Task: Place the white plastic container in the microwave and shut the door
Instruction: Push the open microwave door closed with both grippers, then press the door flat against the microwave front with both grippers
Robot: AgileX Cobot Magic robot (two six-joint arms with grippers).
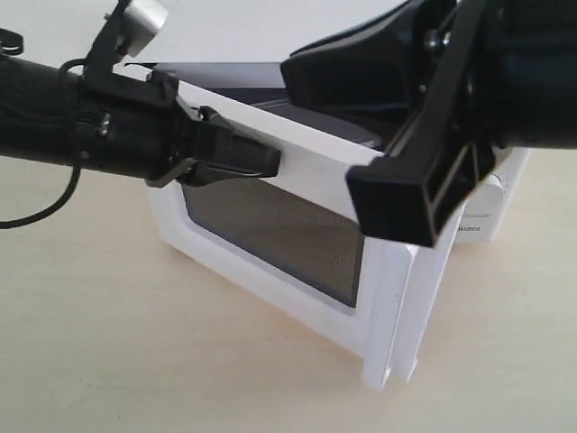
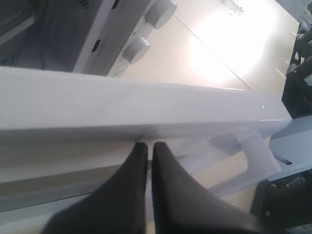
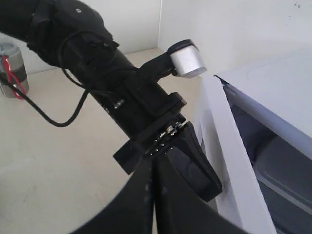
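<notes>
Left claw (image 1: 268, 162) pressed together, tips on door's (image 1: 270, 230) outer face to push it shut; container (image 3: 287, 165) inside microwave (image 3: 278, 83); right claw (image 3: 154, 163) pressed together, hanging clear.

Tally: one microwave (image 1: 491, 216), with one door (image 1: 315, 158) and one mesh window (image 1: 279, 230) in that door. Two knobs (image 2: 161, 10) on its front. One container (image 3: 287, 170), dim, in the cavity. Two black arms, left arm (image 1: 54, 117) and right arm (image 1: 532, 81). Two grippers, left gripper (image 2: 146, 146) and right gripper (image 3: 153, 163), two fingers (image 2: 168, 170) apiece, four in all. One silver wrist camera (image 3: 187, 58) showing. One cable (image 3: 53, 114). One metal can (image 3: 12, 66). One bench (image 1: 108, 343).
</notes>
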